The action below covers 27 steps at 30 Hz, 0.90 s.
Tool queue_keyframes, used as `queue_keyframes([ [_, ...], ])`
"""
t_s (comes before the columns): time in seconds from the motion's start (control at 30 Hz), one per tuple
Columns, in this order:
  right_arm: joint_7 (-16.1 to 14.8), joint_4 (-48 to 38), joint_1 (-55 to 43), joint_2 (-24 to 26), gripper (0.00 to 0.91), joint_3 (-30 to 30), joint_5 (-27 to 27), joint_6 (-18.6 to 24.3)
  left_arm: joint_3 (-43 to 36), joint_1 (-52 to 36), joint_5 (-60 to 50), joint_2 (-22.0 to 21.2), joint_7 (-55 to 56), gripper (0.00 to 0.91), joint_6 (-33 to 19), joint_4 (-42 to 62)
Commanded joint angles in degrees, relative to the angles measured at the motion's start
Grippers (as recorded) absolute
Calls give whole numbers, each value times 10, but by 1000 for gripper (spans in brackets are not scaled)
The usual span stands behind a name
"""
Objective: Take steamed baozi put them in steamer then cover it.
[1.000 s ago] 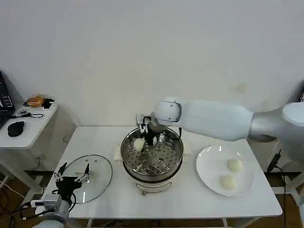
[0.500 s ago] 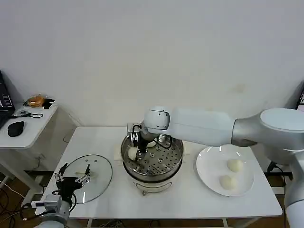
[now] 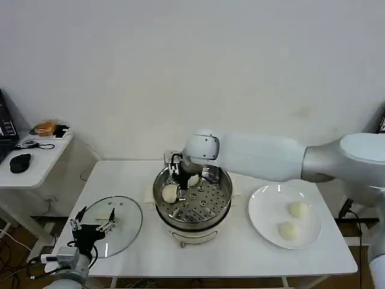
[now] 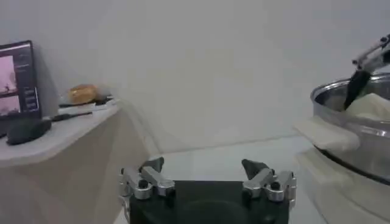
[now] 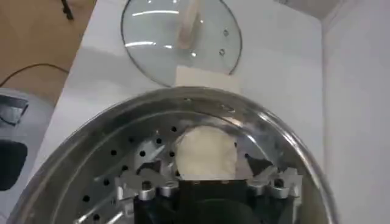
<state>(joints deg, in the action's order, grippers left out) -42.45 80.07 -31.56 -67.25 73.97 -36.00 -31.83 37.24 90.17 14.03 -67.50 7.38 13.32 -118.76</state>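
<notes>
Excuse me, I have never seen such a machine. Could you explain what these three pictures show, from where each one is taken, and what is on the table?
This is a robot with two arms, each ending in a gripper. The head view looks down on a white table. The other two views come from cameras on each wrist.

In the middle stands a metal steamer with two baozi inside. Two more baozi wait on a white plate on the robot's right. The glass cover lies on its left.

The right gripper hangs open just above one baozi in the steamer, holding nothing. The left gripper waits, open and empty, near the cover.
</notes>
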Motion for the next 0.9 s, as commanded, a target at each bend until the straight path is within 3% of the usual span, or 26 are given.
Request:
queue_keyframes([
  [0.03, -32, 45, -47, 103, 907, -8, 34, 25, -1, -1, 1, 1, -1, 907, 1, -2],
  [0.23, -84, 95, -63, 200, 907, 1, 98, 68, -4, 2, 3, 7, -6, 907, 2, -2],
  [0.5, -135, 161, -44, 381, 907, -11, 206, 136, -8, 2, 3, 11, -7, 907, 3, -2],
  [0.63, -149, 179, 3, 445, 907, -54, 245, 150, -12, 2, 2, 10, -7, 907, 2, 0],
  [0.8, -162, 174, 195, 526, 907, -204, 325, 192, -10, 4, 4, 16, -7, 907, 2, 1],
  [0.9, -159, 164, 236, 543, 907, -214, 360, 207, -9, 7, 4, 17, -7, 907, 2, 1],
])
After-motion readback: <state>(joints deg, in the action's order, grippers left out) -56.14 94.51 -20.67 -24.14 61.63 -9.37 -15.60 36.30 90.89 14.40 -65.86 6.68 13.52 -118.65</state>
